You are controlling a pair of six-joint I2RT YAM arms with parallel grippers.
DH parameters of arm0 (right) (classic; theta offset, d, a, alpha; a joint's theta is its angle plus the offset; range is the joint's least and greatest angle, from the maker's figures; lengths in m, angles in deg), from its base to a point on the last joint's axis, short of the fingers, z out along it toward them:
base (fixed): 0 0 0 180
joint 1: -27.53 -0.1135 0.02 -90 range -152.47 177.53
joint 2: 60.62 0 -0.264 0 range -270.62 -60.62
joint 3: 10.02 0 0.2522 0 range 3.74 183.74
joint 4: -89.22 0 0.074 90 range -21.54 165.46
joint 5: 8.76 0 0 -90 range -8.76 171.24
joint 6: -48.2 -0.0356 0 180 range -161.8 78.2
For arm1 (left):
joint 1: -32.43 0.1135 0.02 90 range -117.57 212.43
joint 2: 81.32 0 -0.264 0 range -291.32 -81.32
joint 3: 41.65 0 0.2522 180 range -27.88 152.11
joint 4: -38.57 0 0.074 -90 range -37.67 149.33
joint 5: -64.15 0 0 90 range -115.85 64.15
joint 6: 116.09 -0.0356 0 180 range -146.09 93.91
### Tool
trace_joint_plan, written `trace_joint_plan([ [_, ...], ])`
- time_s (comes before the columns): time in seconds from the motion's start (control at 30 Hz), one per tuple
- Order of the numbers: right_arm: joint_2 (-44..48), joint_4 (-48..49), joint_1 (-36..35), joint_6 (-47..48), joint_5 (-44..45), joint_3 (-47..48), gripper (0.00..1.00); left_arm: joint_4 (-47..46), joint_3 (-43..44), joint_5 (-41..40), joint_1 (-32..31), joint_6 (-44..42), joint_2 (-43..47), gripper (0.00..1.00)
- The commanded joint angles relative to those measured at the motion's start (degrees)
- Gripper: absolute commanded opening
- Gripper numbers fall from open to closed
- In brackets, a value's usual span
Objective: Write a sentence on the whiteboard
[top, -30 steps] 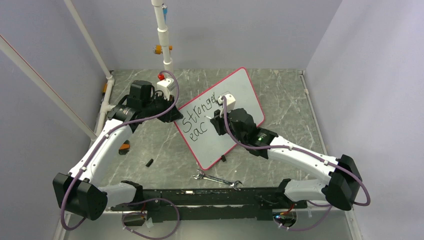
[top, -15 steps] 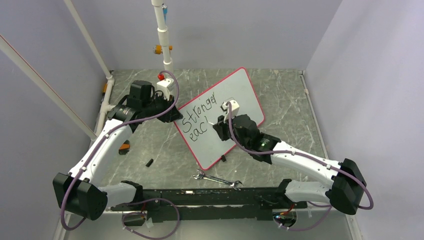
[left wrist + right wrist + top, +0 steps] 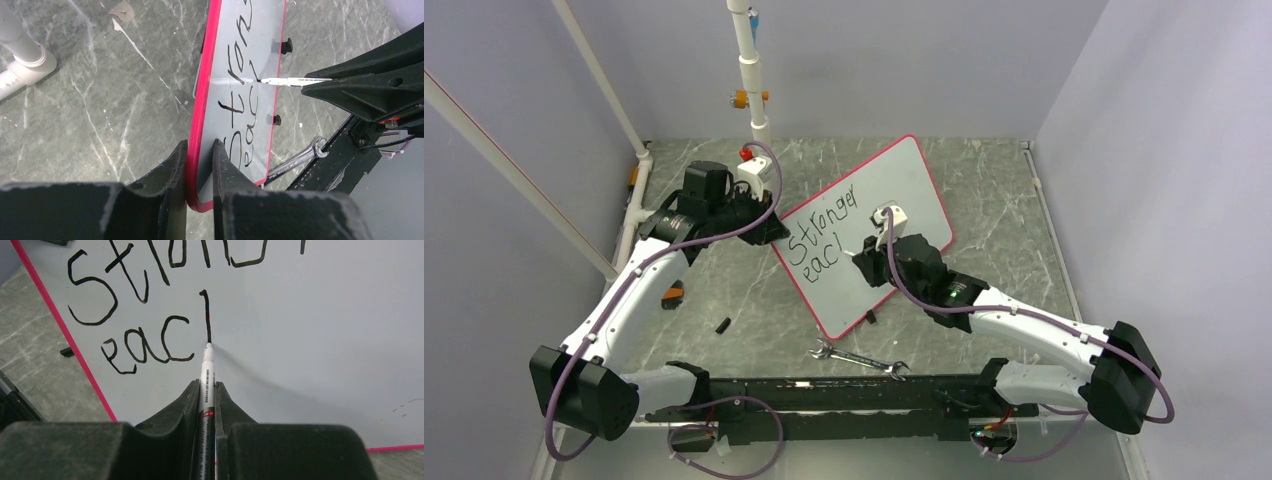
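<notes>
The whiteboard [image 3: 904, 190] with a red rim lies tilted on the table. Black lettering [image 3: 819, 245] on it reads "Stronger" and below it "eac" plus one vertical stroke. My left gripper [image 3: 769, 228] is shut on the board's left corner; in the left wrist view its jaws clamp the red rim [image 3: 199, 165]. My right gripper [image 3: 864, 255] is shut on a white marker [image 3: 206, 375]. The marker's tip [image 3: 208, 345] touches the board at the foot of the vertical stroke [image 3: 206, 315] after "eac". The marker also shows in the left wrist view [image 3: 295, 80].
A silver wrench [image 3: 859, 359] lies on the table near the board's near corner, also in the left wrist view [image 3: 295, 159]. A small black piece [image 3: 721, 324] and an orange-black object [image 3: 672, 296] lie at the left. A white pipe [image 3: 746, 70] stands at the back.
My right gripper has drawn the marker down the board towards me, leaving a vertical stroke after "eac". The left gripper and the board have not moved.
</notes>
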Motion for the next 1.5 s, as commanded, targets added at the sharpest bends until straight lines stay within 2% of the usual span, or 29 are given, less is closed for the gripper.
trace_joint_plan([
  [0.0,0.02,-1.49,0.23,-0.40,-0.33,0.42,0.00,-2.50,0.17,-10.50,0.77,-6.15,1.86,0.00],
  [0.87,-5.76,-0.34,1.87,2.92,0.91,9.61,0.00,-2.53,0.12,-10.19,0.78,-6.10,2.04,0.00],
  [1.47,-2.99,-1.57,2.84,1.85,1.86,6.58,0.00,-2.46,0.14,-10.62,0.78,-6.19,2.32,0.00],
])
